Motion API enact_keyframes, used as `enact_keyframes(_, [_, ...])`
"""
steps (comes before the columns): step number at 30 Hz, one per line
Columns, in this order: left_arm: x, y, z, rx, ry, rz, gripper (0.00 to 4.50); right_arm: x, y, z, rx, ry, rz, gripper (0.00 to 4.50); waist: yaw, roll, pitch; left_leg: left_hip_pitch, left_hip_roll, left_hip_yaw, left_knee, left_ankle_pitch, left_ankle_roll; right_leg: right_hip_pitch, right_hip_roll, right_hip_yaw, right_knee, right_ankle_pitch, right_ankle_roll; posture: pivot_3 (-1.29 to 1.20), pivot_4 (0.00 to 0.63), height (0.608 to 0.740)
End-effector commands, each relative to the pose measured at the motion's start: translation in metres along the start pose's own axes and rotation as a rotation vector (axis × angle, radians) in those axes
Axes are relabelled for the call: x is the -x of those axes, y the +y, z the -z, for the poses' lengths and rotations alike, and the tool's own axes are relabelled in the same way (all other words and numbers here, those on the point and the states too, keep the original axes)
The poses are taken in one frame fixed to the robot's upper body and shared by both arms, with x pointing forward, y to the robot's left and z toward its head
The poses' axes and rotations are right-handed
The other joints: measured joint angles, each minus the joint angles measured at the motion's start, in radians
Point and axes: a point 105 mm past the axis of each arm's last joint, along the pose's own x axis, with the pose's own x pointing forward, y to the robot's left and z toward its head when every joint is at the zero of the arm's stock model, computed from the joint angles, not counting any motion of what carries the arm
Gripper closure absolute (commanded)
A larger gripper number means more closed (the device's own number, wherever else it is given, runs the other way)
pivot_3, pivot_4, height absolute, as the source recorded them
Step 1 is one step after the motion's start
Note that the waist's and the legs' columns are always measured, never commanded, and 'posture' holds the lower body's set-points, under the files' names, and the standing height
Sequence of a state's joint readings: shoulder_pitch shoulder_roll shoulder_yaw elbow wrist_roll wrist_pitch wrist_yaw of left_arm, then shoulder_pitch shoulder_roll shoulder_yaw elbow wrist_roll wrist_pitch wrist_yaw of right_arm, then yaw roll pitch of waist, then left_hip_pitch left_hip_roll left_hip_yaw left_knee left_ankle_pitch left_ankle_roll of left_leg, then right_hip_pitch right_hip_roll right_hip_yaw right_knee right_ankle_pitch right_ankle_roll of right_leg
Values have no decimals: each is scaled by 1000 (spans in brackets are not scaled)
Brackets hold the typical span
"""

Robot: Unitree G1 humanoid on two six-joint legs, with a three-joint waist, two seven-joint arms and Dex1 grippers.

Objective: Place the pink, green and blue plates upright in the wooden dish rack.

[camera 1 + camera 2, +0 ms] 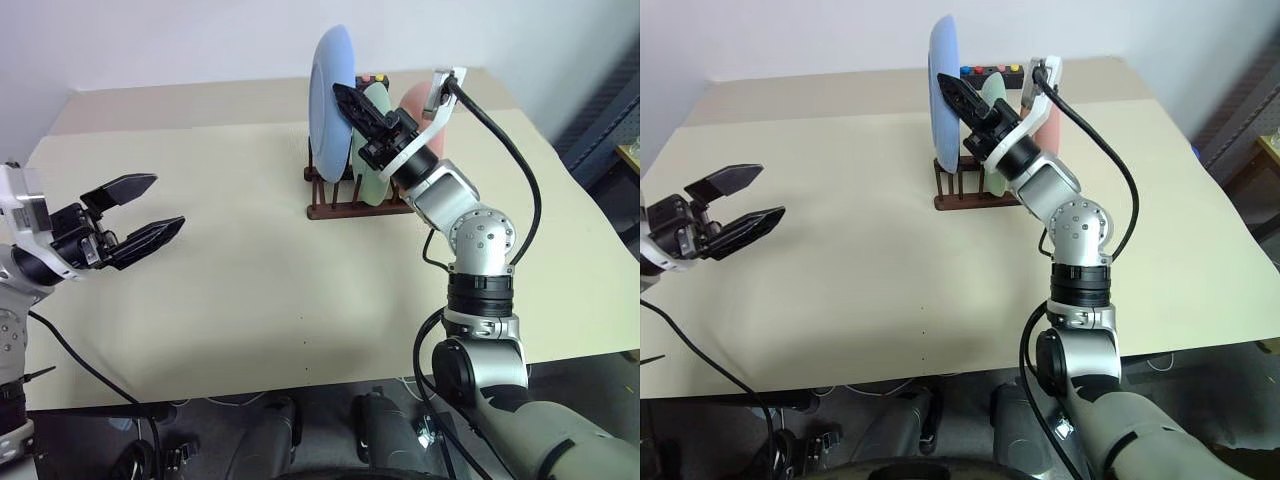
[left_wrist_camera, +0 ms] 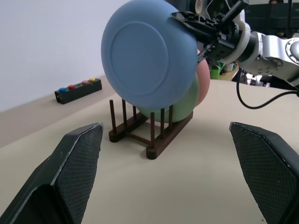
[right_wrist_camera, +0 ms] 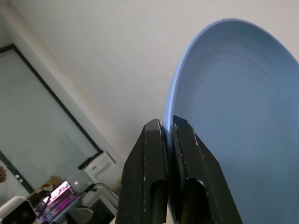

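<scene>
The right gripper [image 1: 352, 103] is pinched tight on the rim of the blue plate [image 1: 330, 95], holding it on edge above the wooden dish rack [image 1: 345, 200], with the plate's lower edge about level with the peg tops at the rack's end farthest from that arm. The step in hand looks like seating this last plate: it should go straight down so that its bottom edge settles between two pairs of pegs and onto both rails, kept upright, with the grip let go only once the rack bears its weight. The green plate [image 1: 375, 150] stands just behind the blue one, on the gripper's side, and the pink plate [image 1: 418, 110] beyond it, both already in the rack; the fingers reach across the green plate's top, so any sideways drift could knock it or drag the light rack. The left gripper [image 1: 135, 222] hangs with its jaws spread wide and empty, well apart from the rack over bare table [image 1: 250, 300]. A small black box with coloured buttons [image 2: 77, 88] lies beyond the rack, out of the way.
</scene>
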State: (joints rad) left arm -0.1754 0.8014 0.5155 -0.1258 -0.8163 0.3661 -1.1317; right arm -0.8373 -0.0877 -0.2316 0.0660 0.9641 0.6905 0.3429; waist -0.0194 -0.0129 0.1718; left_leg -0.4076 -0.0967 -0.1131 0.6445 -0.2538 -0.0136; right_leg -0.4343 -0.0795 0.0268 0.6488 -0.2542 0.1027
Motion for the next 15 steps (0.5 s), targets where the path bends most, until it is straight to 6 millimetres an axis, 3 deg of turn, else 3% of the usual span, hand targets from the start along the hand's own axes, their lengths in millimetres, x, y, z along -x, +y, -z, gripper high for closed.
enact_keyframes(1, [-2, -3, -7, -36, -14, 11, 54, 0, 1, -2, 24, -9, -5, 4500, 0, 0, 0, 0, 0, 0, 0, 0, 0, 0, 0, 0, 0, 0, 0, 0, 150, 740])
enact_keyframes(13, [-7, -7, -2, -24, -10, 18, 54, -4, -16, 21, 62, 73, 84, 4500, -1, 0, 0, 0, 0, 0, 0, 0, 0, 0, 0, 0, 0, 0, 0, 0, 150, 740])
enact_keyframes(15, [-7, -7, -1, -23, -9, 16, 0, -5, -16, 22, 62, 71, 87, 3845, 0, 0, 0, 0, 0, 0, 0, 0, 0, 0, 0, 0, 0, 0, 0, 0, 150, 740])
